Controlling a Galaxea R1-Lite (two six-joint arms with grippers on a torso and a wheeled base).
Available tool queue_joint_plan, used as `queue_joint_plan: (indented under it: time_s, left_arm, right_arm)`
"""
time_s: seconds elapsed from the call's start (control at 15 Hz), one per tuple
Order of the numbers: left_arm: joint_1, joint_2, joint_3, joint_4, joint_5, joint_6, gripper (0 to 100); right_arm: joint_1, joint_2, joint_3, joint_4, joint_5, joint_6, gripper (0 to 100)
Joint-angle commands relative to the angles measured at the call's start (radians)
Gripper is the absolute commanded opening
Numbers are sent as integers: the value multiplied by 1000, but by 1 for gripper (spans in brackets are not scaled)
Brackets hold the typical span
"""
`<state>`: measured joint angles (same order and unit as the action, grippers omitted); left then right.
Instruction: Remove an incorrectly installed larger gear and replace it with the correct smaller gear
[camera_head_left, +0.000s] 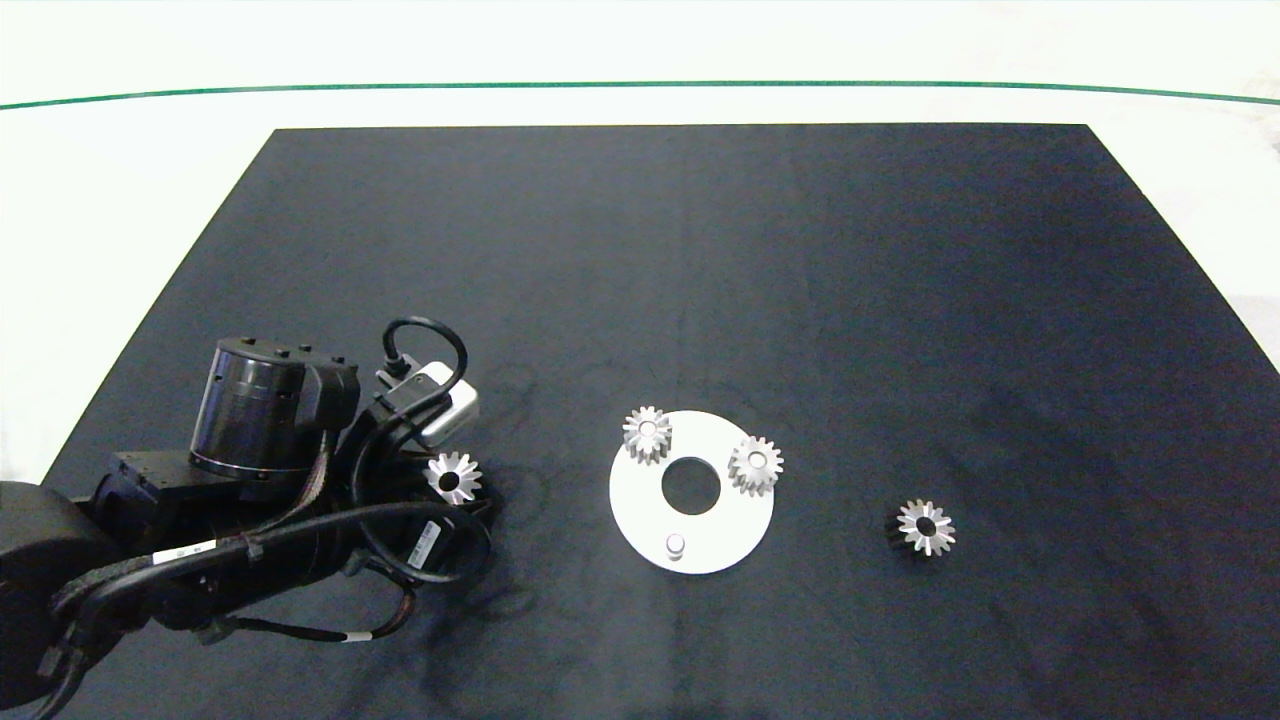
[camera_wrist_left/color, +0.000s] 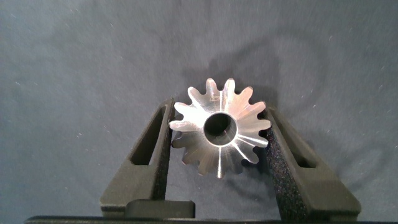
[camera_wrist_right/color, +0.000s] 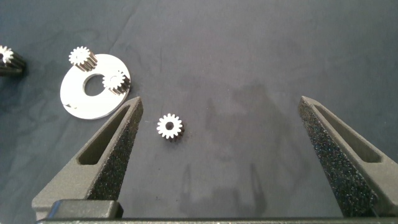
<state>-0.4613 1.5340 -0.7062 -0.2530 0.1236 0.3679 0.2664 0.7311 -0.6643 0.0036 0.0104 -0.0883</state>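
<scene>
My left gripper (camera_wrist_left/color: 219, 111) is shut on the larger gear (camera_wrist_left/color: 219, 127), a silvery star-faced bevel gear held by its sides between both foam pads. In the head view this gear (camera_head_left: 453, 476) is over the left part of the black mat, apart from the white round plate (camera_head_left: 735, 525). The smaller gear (camera_head_left: 925, 527), also star-faced, lies alone on the mat to the right of the plate. My right gripper (camera_wrist_right/color: 221, 102) hangs open above the mat, with the smaller gear (camera_wrist_right/color: 169, 126) lying ahead of it.
Two flat-topped short-toothed gears (camera_head_left: 647, 433) (camera_head_left: 756, 464) sit on the plate beside its centre hole. A short bare peg (camera_head_left: 675, 543) stands near the plate's front edge. The black mat (camera_head_left: 700, 250) is bordered by white table.
</scene>
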Motion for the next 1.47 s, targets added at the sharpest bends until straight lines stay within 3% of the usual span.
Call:
queue_joint_plan:
  time_s: [0.07, 0.4, 0.6, 0.87, 1.0, 1.07, 1.2, 1.47]
  left_arm:
    - [0, -20, -4, 0, 1, 0, 100]
    - [-7, -117, 1, 3, 2, -26, 100]
    - [-2, -219, 1, 14, 2, -37, 100]
    - [32, -393, -10, 69, 8, -46, 100]
    - [84, -457, -18, 100, 8, -47, 100]
    - [116, -500, -21, 112, 8, -50, 100]
    - [142, -549, -38, 115, 8, -76, 100]
    - [214, -627, -108, 115, 8, -92, 100]
  right_arm:
    - [1, 11, 0, 1, 2, -1, 100]
    - [33, 91, -5, 6, 36, -1, 100]
    - [103, 168, -5, 7, 36, -34, 100]
    - [152, 249, 17, 7, 34, -42, 100]
    - [155, 268, 45, 7, 29, -90, 100]
    - [151, 281, 66, 9, 26, -133, 100]
    - [151, 314, 83, 10, 20, -176, 100]
    - [151, 407, 74, 1, -6, -205, 100]
